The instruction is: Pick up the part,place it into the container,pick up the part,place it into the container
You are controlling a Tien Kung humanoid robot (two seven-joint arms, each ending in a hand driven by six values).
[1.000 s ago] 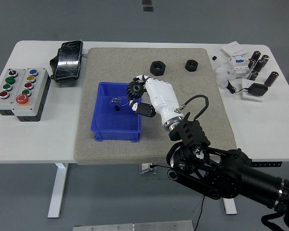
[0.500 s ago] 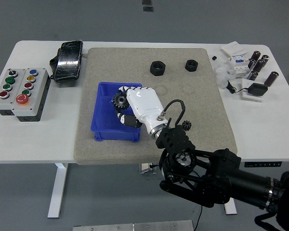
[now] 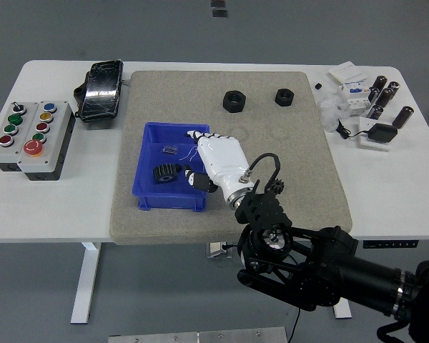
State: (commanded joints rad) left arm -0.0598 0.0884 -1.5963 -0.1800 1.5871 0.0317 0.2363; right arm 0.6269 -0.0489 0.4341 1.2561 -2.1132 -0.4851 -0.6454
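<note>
A blue container (image 3: 151, 197) sits on the grey mat. A black gear (image 3: 164, 173) lies inside it, with a small clear bit (image 3: 171, 149) near the back wall. My right hand (image 3: 197, 158), white with black fingertips, hovers over the container's right side with fingers spread and nothing in them, just right of the gear. A smaller black gear (image 3: 277, 187) lies on the mat right of my wrist. Two black nuts (image 3: 234, 101) (image 3: 284, 96) lie at the mat's far side. My left hand is out of view.
A grey button box (image 3: 30, 138) stands at the left edge of the table. A black pouch (image 3: 100, 87) lies at the back left. Several dark cylinders, white boxes and a black adapter (image 3: 381, 133) crowd the back right corner.
My right hand carried the large gear leftward over the blue container and let go of it. The gear now lies on the container's floor and the fingers have opened.
</note>
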